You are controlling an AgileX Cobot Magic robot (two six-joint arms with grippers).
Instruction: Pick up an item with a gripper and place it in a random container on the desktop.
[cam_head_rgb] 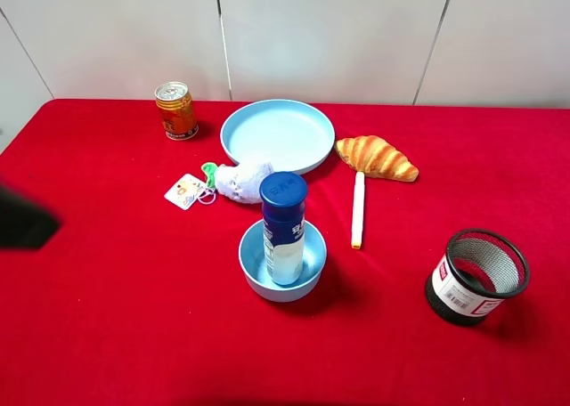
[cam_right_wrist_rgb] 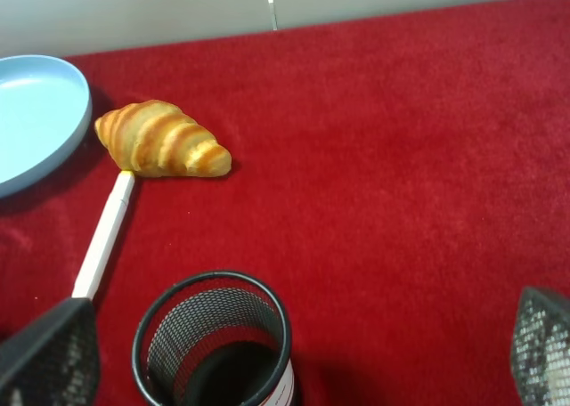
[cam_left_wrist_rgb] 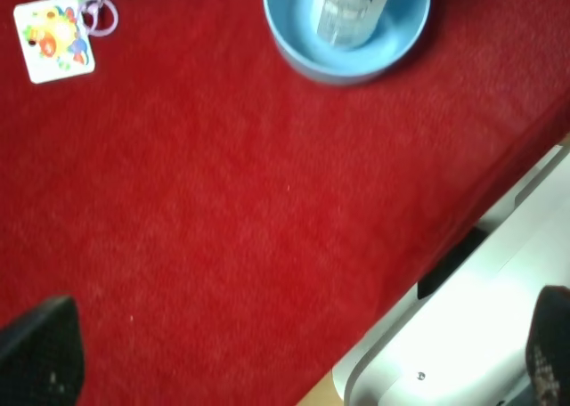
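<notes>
Black fingertips [cam_left_wrist_rgb: 40, 353] of the left gripper [cam_left_wrist_rgb: 294, 357] stood wide apart, apparently holding nothing; ahead of them the bottle [cam_left_wrist_rgb: 352, 10] stood upright inside the small bowl [cam_left_wrist_rgb: 307, 54].

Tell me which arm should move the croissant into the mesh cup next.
Right, probably. Its claw hangs part open, higher than the mesh cup and well back from it, with the croissant beyond the cup; the left claw is off by the table's left edge.

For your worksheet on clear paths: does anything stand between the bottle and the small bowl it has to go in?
No. The bottle already stands upright inside the small blue bowl, so no path is left to block. The plate, soft toy and pen lie apart from it.
</notes>
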